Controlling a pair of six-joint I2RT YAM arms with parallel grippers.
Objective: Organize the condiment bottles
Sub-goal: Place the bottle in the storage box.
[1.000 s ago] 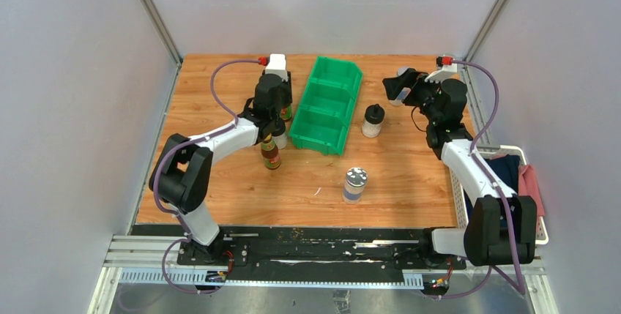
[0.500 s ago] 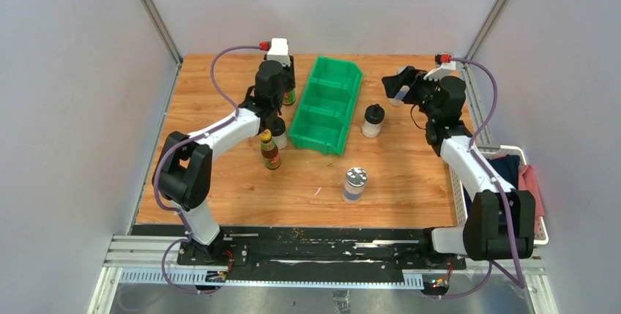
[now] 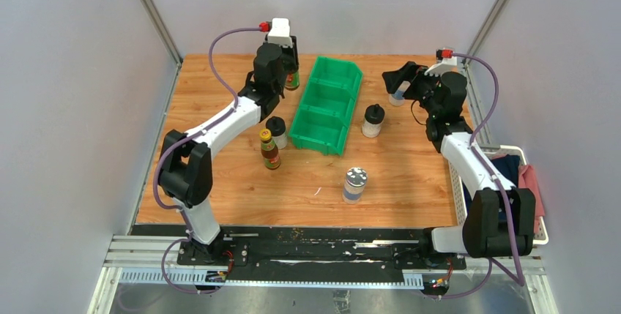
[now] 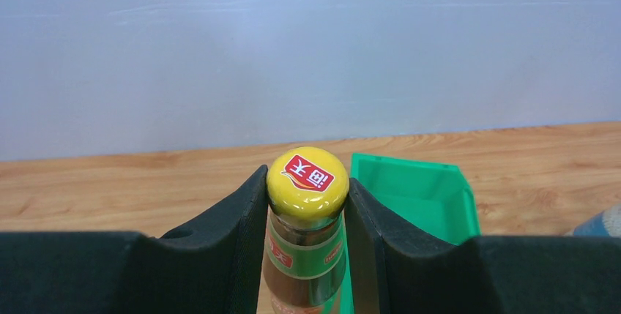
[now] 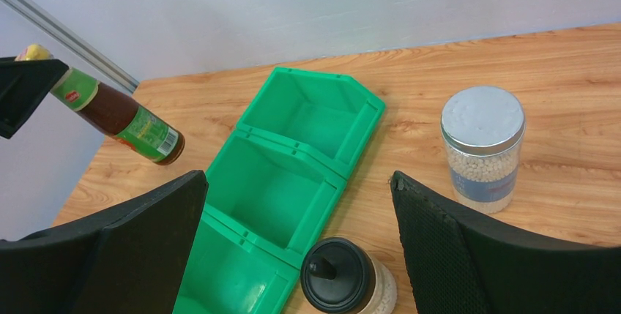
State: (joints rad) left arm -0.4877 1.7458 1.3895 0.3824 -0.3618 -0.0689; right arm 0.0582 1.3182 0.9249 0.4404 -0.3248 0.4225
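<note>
My left gripper (image 3: 290,65) is shut on a brown sauce bottle (image 3: 293,80) with a yellow cap (image 4: 307,180) and holds it off the table by the far left end of the green bin (image 3: 326,105). It also shows in the right wrist view (image 5: 121,118), tilted in the air. The second brown bottle (image 3: 270,150) and a black-capped shaker (image 3: 276,129) stand left of the bin. Another shaker (image 3: 373,120) stands right of it. One silver-lidded jar (image 3: 355,184) stands near the front. The other jar (image 5: 482,146) stands beside my open, empty right gripper (image 5: 296,177).
The bin's three compartments (image 5: 274,189) hold nothing that I can see. A white basket (image 3: 531,182) with cloths sits off the table's right edge. Grey walls and metal posts close in the far, left and right sides.
My left gripper has risen and moved toward the far edge with the sauce bottle, uncovering the shaker left of the bin. The right arm has only shifted slightly.
</note>
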